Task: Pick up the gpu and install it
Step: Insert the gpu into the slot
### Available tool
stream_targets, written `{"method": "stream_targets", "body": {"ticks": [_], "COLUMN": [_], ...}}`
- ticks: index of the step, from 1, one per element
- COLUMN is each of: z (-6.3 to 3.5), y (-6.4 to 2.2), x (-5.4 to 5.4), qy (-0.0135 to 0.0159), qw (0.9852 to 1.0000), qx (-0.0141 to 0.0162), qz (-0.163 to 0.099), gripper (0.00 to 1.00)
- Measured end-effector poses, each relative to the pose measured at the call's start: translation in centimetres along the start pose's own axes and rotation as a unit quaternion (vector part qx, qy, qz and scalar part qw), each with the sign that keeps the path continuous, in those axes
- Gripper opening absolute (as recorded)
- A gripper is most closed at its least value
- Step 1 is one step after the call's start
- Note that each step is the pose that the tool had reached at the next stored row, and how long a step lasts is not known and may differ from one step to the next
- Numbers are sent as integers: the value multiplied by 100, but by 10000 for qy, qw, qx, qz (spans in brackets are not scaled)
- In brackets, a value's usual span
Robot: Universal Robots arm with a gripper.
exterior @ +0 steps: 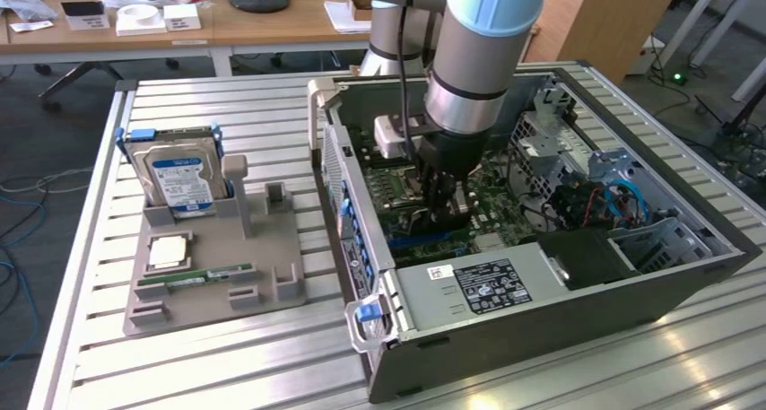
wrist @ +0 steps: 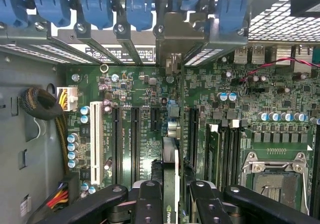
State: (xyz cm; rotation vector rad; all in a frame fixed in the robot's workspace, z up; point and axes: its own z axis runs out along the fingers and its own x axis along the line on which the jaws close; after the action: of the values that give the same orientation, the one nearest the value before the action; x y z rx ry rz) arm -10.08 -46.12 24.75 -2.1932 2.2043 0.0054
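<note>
Matt grey metal computer case (exterior: 670,275) (perforated panels inside), glossy green motherboard (wrist: 145,91), blue plastic clips (wrist: 137,6), ribbed metal table (exterior: 239,105).

A black pincer (wrist: 170,204) grips what looks like a dark green-edged gpu (wrist: 170,184) above the green motherboard (wrist: 220,119) with its blue bracket clips (wrist: 140,8).

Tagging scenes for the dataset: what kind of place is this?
Likely a robotics lab or workshop bench for PC assembly: an open computer case on a slatted aluminium table, a grey parts fixture holding a hard drive, office desks behind.
</note>
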Motion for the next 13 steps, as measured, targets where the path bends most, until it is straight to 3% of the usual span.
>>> {"method": "stream_targets", "body": {"ticks": [13], "z": [9], "y": [3], "x": [0], "qy": [0], "qw": [10000], "qx": [-1], "qz": [2], "gripper": [26]}}
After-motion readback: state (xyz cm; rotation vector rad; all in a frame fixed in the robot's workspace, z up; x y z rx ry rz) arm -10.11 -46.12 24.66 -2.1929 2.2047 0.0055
